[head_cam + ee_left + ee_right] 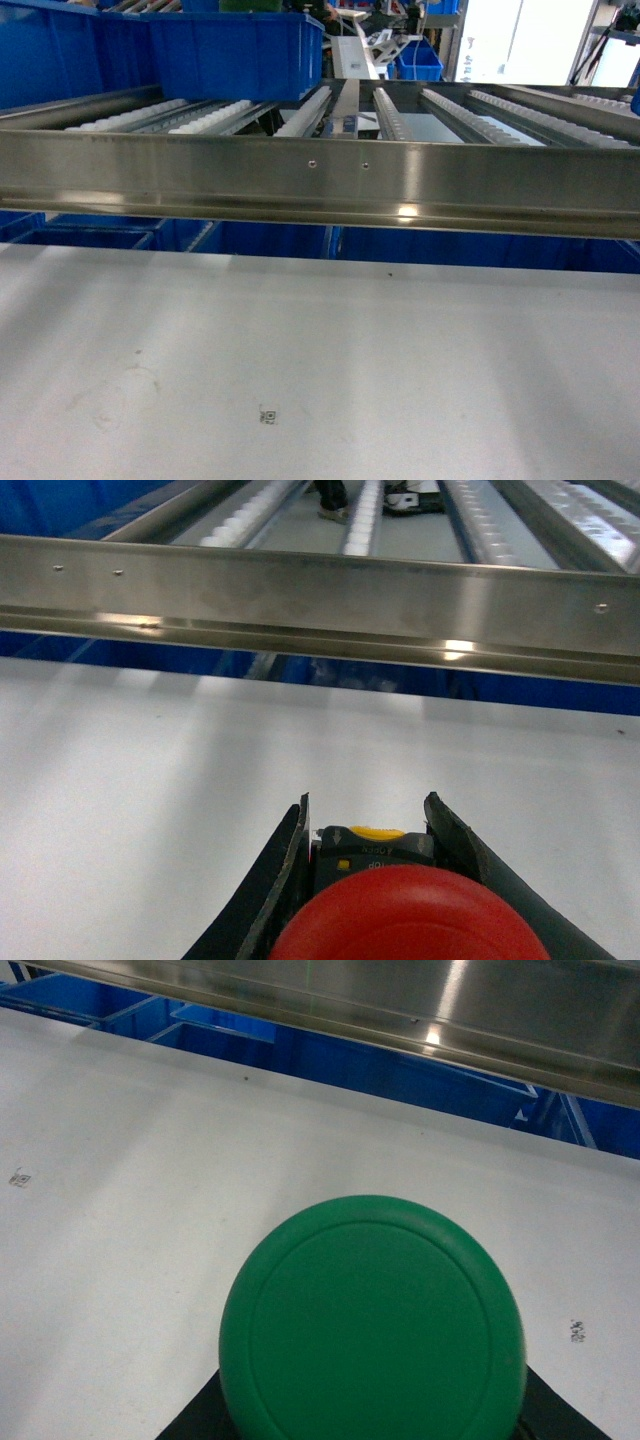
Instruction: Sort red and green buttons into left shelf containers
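In the left wrist view my left gripper [368, 815] is shut on a red button [400, 920]; its black fingers [285, 860] press the dark collar on both sides, above the white table. In the right wrist view a green button [372, 1320] fills the foreground, and my right gripper [372, 1415] is shut on it, with only black finger edges [195, 1422] showing beside the cap. Large blue containers [235, 55] stand on the roller shelf at the upper left of the head view. Neither gripper appears in the head view.
A steel shelf rail [320, 180] runs across the far edge of the white table [320, 360]. Roller tracks [400, 115] slope away behind it. More blue bins [90, 235] sit under the rail.
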Controlling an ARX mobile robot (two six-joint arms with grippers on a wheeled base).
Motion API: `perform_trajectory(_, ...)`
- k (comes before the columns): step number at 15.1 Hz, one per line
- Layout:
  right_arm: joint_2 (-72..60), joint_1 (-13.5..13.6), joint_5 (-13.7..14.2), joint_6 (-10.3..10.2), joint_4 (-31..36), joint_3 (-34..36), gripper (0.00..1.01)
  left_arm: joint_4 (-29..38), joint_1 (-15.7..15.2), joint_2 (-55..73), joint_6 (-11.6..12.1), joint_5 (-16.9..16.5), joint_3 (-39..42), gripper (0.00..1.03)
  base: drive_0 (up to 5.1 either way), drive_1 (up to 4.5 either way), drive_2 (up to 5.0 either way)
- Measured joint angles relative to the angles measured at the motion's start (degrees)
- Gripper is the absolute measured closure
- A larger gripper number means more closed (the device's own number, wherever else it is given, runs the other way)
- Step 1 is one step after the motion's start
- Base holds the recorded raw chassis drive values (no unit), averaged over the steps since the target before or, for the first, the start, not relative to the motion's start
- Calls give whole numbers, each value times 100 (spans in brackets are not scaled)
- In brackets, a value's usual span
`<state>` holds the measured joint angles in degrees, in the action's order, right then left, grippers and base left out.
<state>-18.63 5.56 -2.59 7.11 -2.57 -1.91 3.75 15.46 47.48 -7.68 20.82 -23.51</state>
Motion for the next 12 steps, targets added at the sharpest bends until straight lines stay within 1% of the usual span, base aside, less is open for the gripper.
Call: perform_trajectory(12, 0, 0, -17, 0, -13, 0, 67, 15, -20, -9, 2, 15, 0, 73, -454, 60, 405)
